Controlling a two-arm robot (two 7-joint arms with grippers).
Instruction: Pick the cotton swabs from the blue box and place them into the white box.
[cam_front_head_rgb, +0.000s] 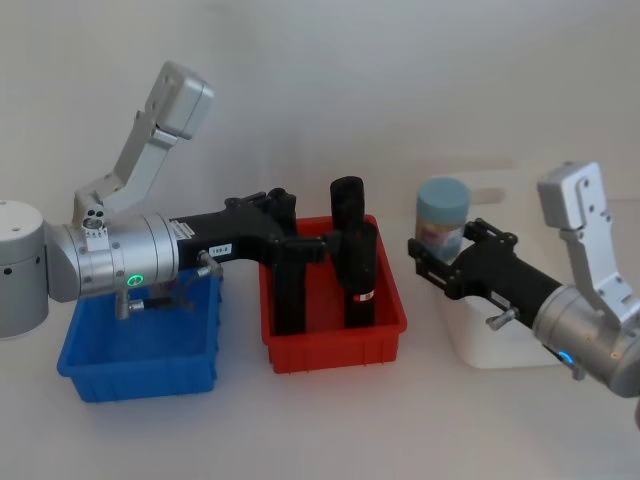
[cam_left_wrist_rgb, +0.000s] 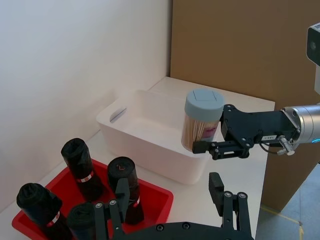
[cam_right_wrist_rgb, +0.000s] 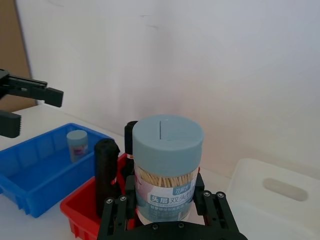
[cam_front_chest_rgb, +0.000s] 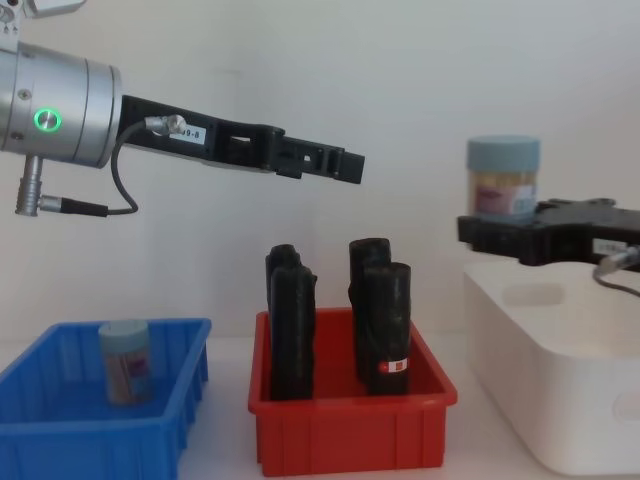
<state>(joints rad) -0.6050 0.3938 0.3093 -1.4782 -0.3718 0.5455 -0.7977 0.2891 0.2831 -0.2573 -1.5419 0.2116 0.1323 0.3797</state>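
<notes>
1. The right hand has black metal fingers clamped on both sides of a jar of cotton swabs, gripping its lower half. The jar is upright in the air above the left end of the white box, clear of the rim.
2. The held jar is a clear cylinder with a matte pale blue lid that has a short moulded line on top. Tightly packed pale sticks show through the wall. The label band is pink and teal with white Chinese characters that I cannot read with certainty.
3. A second jar of the same build stands upright inside the blue box. Its label is pinkish and the print is too small to read.
4. The blue box is a low, rectangular bin of glossy moulded plastic with a rimmed edge, at the left of the table.
5. The white box is a large tub with thick smooth walls, rounded corners and a slot handle in the end wall, at the right of the table.
6. The left hand has its black fingers spread wide and holds nothing. It hangs in the air above the red bin.
7. The red bin is in the centre and matches the blue box in pattern. It holds four upright black rolls with a crinkled film surface. Some carry a red-and-white band with illegible print.
</notes>
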